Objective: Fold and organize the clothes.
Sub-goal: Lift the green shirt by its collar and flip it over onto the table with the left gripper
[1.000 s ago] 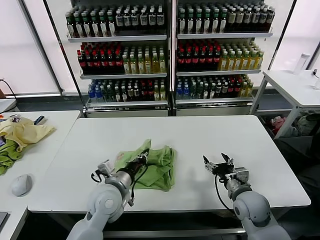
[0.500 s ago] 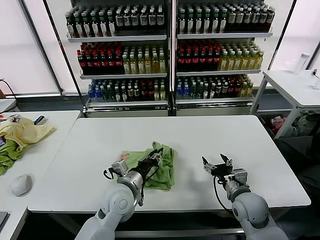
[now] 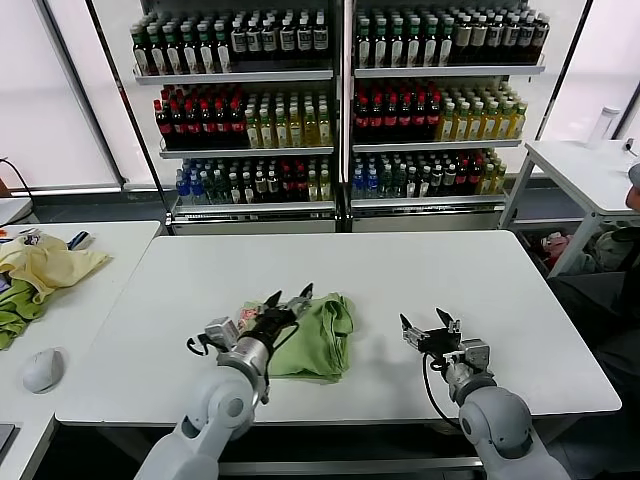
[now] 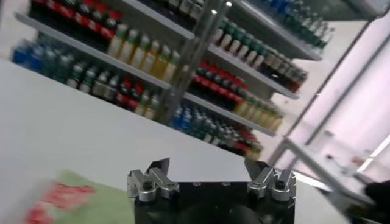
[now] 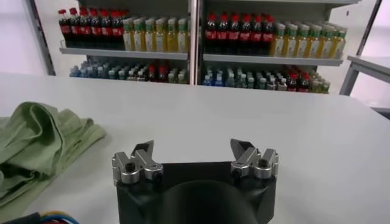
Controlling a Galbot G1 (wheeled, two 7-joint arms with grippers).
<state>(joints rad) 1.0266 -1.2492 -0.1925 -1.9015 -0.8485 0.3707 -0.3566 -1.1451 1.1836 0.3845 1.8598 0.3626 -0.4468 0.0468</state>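
Observation:
The light green shirt (image 3: 315,338) lies folded into a compact bundle on the white table (image 3: 400,270), a bit of its red-and-white print showing at its left edge. It also shows in the right wrist view (image 5: 42,143) and in the left wrist view (image 4: 67,198). My left gripper (image 3: 289,295) is open and empty, raised just above the shirt's left part. My right gripper (image 3: 427,320) is open and empty, resting low over the table to the right of the shirt, apart from it.
A side table at the left holds a pale yellow garment (image 3: 45,262), a darker green cloth (image 3: 12,312) and a white mouse (image 3: 42,369). Shelves of bottles (image 3: 340,100) stand behind the table. Another white table (image 3: 590,170) is at the far right.
My left gripper let go of the shirt and opened. The shirt's folded flap now lies flat on the bundle. The right gripper barely moved.

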